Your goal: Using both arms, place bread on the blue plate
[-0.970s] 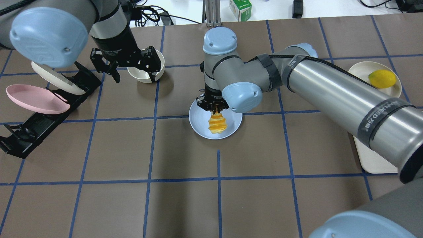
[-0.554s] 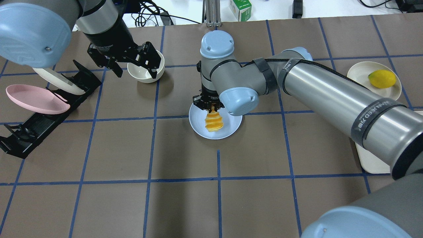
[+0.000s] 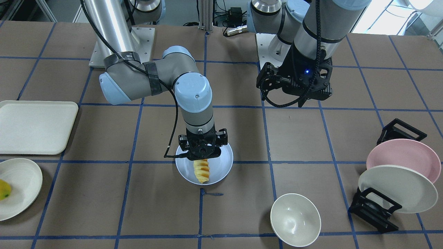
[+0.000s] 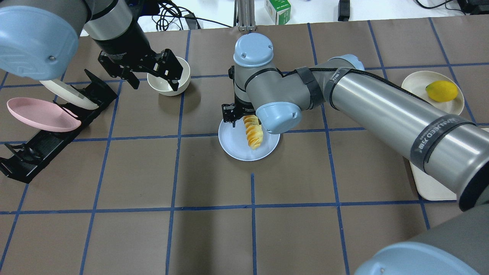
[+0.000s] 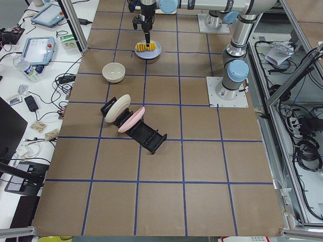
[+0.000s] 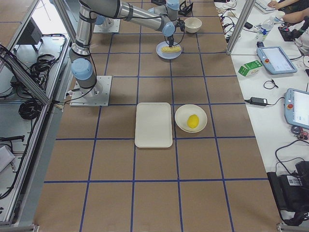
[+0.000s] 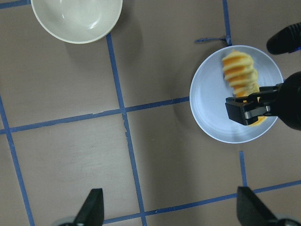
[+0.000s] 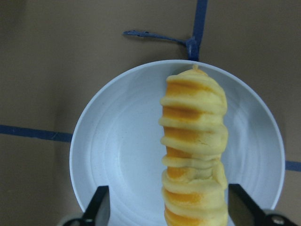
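Bread [image 8: 193,150] lies flat on blue plate [image 8: 117,155], off-centre toward one rim; right tool [image 8: 168,200] spread wide, jaws either side of one end; left tool [image 7: 170,203] wide, empty, above bench [image 7: 70,155] near cream bowl [image 7: 75,19].

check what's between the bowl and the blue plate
Nothing: only bare brown table crossed by blue tape lines separates the bowl from the blue plate, clearest in the left wrist view.

bread [image 8: 194,150] — yellow-orange ridged stripes | blue plate [image 8: 117,155] — pale blue | table [image 4: 114,172] brown, blue grid
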### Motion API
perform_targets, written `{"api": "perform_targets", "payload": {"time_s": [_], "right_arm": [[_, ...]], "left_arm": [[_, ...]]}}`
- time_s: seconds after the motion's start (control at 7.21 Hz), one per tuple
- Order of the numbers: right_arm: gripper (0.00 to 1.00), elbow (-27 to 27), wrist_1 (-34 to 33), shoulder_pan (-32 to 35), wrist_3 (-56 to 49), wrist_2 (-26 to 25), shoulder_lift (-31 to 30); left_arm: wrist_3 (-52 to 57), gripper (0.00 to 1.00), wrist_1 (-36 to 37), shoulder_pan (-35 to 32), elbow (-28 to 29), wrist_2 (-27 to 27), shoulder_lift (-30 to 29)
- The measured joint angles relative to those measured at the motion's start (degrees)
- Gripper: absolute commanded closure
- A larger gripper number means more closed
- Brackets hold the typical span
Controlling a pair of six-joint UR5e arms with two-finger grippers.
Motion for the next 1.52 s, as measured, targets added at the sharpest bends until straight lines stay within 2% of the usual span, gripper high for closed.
{"api": "perform_targets", "payload": {"time_s": [0.42, 0.83, 1.11, 1.52], "right_arm": [[0.00, -0.1, 4.5, -3.6, -0.1, -0.7, -5.7], [0.00, -0.3, 16.7, -11.0, -2.6, -3.0, -13.5], [0.00, -0.2, 25.8, -15.3, -5.2, -5.6, -19.5], [0.00, -0.5, 33.6, -19.1, -10.8, -7.1, -25.3]], "left_arm": [[-0.4, 0.00, 0.0, 0.0, -0.1, 0.3, 0.2], [-1.4, 0.00, 0.0, 0.0, 0.2, 0.7, 0.6], [-4.1, 0.00, -0.3, 0.1, 0.7, 3.5, 1.0], [-7.2, 0.00, -0.7, 0.0, 0.7, 4.8, 1.2]]}}
